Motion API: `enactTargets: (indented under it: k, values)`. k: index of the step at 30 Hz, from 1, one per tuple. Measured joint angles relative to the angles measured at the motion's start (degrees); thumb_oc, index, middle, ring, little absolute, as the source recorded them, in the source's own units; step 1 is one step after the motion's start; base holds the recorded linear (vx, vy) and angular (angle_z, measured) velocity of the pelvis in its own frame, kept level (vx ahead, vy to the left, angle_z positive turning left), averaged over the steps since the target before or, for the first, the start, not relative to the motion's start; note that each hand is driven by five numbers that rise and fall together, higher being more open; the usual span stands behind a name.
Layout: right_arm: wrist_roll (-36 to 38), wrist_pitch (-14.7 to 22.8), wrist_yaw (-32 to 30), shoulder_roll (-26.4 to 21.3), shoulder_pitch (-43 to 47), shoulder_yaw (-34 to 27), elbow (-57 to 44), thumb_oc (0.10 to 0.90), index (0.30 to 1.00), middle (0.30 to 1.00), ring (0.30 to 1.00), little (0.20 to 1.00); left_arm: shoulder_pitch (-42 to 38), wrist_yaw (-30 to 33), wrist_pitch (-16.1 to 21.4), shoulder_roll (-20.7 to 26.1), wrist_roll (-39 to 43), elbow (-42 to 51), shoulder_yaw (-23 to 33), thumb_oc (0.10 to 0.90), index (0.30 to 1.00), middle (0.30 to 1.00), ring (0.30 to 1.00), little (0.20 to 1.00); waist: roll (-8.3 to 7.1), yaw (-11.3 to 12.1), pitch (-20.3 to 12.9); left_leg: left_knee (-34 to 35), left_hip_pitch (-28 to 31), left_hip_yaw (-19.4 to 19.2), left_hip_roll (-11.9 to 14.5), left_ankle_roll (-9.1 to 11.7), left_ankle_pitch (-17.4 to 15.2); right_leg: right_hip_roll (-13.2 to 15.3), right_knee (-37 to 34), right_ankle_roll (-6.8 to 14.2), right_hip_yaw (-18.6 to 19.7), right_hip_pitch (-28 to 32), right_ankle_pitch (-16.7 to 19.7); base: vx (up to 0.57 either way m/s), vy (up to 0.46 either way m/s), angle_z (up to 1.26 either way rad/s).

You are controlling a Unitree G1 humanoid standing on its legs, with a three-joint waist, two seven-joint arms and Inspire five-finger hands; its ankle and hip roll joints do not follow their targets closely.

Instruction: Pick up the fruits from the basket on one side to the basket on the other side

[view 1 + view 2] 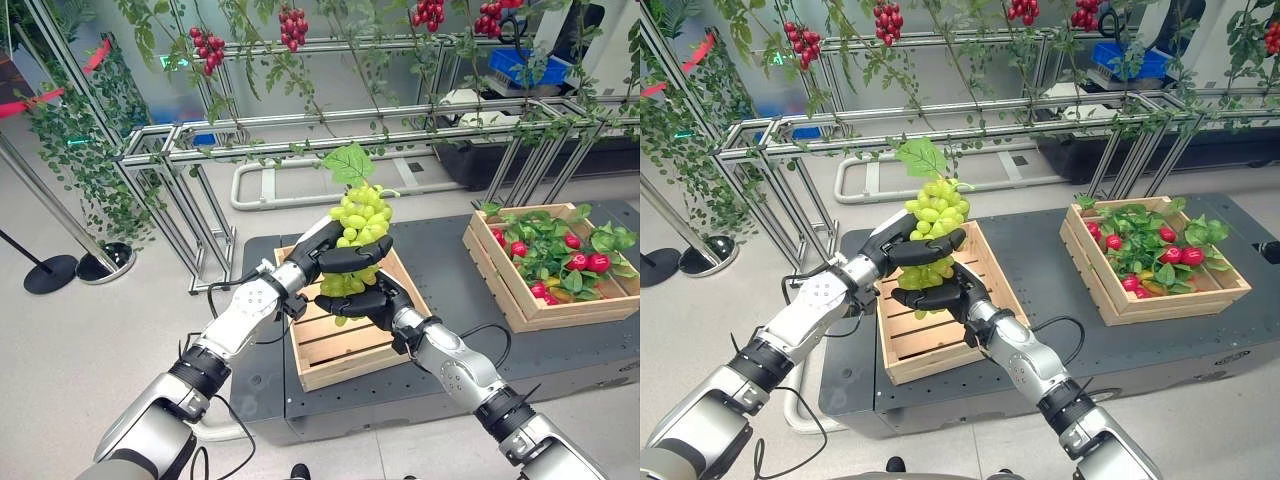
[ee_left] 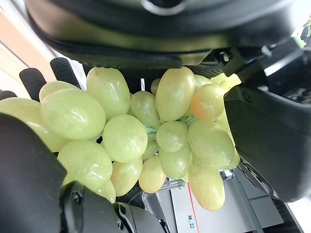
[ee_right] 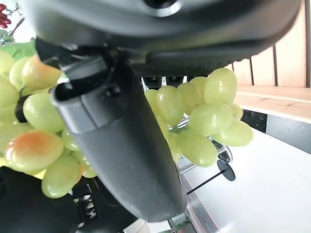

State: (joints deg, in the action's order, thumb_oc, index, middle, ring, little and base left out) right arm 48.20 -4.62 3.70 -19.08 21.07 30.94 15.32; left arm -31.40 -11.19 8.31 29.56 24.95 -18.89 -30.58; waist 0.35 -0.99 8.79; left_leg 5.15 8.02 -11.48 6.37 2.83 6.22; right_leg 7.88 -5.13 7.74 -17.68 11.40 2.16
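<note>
The grape bunch (image 1: pixel 360 225) hangs above the slatted crate (image 1: pixel 340 345), long axis vertical, leaf at 12 o'clock. The left hand (image 1: pixel 335 250) curls around its middle; the right hand (image 1: pixel 365 300) curls beneath its lower end. The fruit-filled crate (image 1: pixel 530 310) lies at 3 o'clock, nearer the right arm. The stem is visible.

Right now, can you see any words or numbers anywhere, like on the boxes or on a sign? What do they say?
No text can be read anywhere.
Small green sign at the back left: too small and blurred to read.
Tiny green label past the grapes in the left wrist view: too small to read.
Near wooden crate and crate of red fruit: no print visible.
</note>
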Motion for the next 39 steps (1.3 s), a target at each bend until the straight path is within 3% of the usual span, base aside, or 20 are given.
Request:
enactTargets:
  k: [5, 6, 7, 14, 15, 16, 17, 18, 31, 39]
  values:
    - [0.59, 0.00, -1.08, 0.00, 0.00, 0.80, -0.01, 0.800, 0.900, 0.900, 0.900, 0.900, 0.02, -0.35, 0.00, 0.06, -1.41, -0.01, -0.09, 0.400, 0.300, 0.300, 0.300, 0.300, -0.81, 0.01, -0.50, 0.00, 0.01, -0.01, 0.00, 0.00, 0.00, 0.00, 0.00, 0.00, 0.06, 0.00, 0.00, 0.00, 0.000, 0.00]
    - [1.92, 0.00, -1.20, 0.02, 0.00, 0.95, -0.01, 0.413, 0.319, 0.319, 0.319, 0.319, 0.03, -0.37, 0.00, 0.06, -1.64, -0.01, -0.10, 0.400, 0.300, 0.300, 0.300, 0.300, -0.96, 0.02, -0.59, 0.00, 0.01, -0.01, 0.00, 0.00, 0.00, 0.00, 0.00, 0.00, 0.07, 0.00, 0.00, 0.00, 0.000, 0.00]
    - [1.93, 0.01, -1.26, 0.11, 0.00, 0.97, -0.01, 0.400, 0.300, 0.300, 0.300, 0.300, 0.03, -0.35, 0.00, 0.05, -1.64, -0.01, -0.09, 0.400, 0.300, 0.300, 0.300, 0.300, -1.03, 0.04, -0.63, 0.00, 0.01, -0.01, 0.00, 0.00, 0.00, 0.01, 0.00, 0.00, 0.08, 0.00, 0.00, 0.00, 0.000, 0.00]
    - [1.91, 0.02, -1.43, 0.78, -1.45, 1.25, -0.36, 0.400, 0.300, 0.300, 0.300, 0.300, 1.14, 1.02, 0.00, -1.16, -1.63, -0.02, 0.04, 0.400, 0.300, 0.300, 0.300, 0.300, -1.01, 0.13, -0.69, 0.00, 0.17, -0.01, 0.00, 0.00, 0.00, 0.01, 0.00, -0.02, 0.08, 0.15, -0.01, 0.00, 0.000, 0.00]
    - [1.88, 0.01, -1.70, 0.95, -1.86, 1.48, -0.38, 0.400, 0.300, 0.300, 0.300, 0.300, 1.43, 1.40, 0.00, -1.59, -1.64, -0.02, 0.03, 0.513, 0.469, 0.469, 0.469, 0.469, -1.01, 0.16, -0.69, 0.00, 0.16, 0.00, 0.00, 0.00, 0.00, 0.00, 0.00, -0.03, 0.08, 0.15, -0.02, 0.00, 0.000, 0.00]
    - [1.88, 0.02, -1.94, 1.00, -2.20, 1.47, -0.38, 0.400, 0.300, 0.300, 0.300, 0.300, 1.44, 1.42, 0.00, -1.94, -1.65, -0.02, 0.02, 0.751, 0.827, 0.827, 0.827, 0.827, -1.01, 0.17, -0.69, 0.00, 0.17, 0.00, 0.00, 0.00, 0.00, 0.01, 0.00, -0.03, 0.08, 0.15, -0.02, 0.00, 0.000, 0.00]
    - [1.88, 0.01, -2.34, 1.17, -2.65, 1.47, -0.38, 0.400, 0.300, 0.300, 0.300, 0.300, 1.59, 1.68, -0.01, -2.47, -1.64, -0.02, 0.02, 0.751, 0.827, 0.827, 0.827, 0.827, -1.00, 0.27, -0.69, 0.00, 0.17, 0.00, 0.00, 0.00, 0.00, 0.01, 0.01, -0.03, 0.08, 0.16, -0.02, 0.00, 0.000, 0.00]
    - [1.87, 0.02, -2.97, 1.30, -2.87, 1.47, -0.34, 0.400, 0.300, 0.300, 0.300, 0.300, 1.78, 1.83, -0.02, -2.88, -1.64, -0.01, 0.01, 0.800, 0.900, 0.900, 0.900, 0.900, -1.00, 0.30, -0.69, 0.00, 0.17, 0.01, 0.00, 0.00, 0.00, 0.01, 0.00, -0.03, 0.08, 0.16, -0.02, 0.00, 0.000, 0.00]
    - [1.78, 0.13, -4.59, 0.57, -3.68, 0.82, -0.33, 0.400, 0.300, 0.300, 0.300, 0.300, 6.21, 4.13, -0.18, -4.31, -2.92, -1.46, 0.64, 0.800, 0.900, 0.900, 0.900, 0.900, 0.57, 0.04, -1.75, 0.36, 0.36, -0.09, 0.06, -0.02, -0.01, -0.03, 0.00, -0.05, 0.18, 0.24, -0.03, 0.00, 0.000, 0.00]
    - [1.76, 0.21, -4.63, 0.51, -3.77, 0.71, -0.33, 0.400, 0.300, 0.300, 0.300, 0.300, 10.33, 4.76, -2.13, -4.04, -6.43, -4.83, 0.65, 0.800, 0.900, 0.900, 0.900, 0.900, 0.16, 0.32, -2.67, 0.37, 0.33, -0.12, 0.11, -0.01, -0.02, -0.05, -0.04, -0.10, 0.18, 0.22, -0.08, 0.00, 0.000, 0.00]
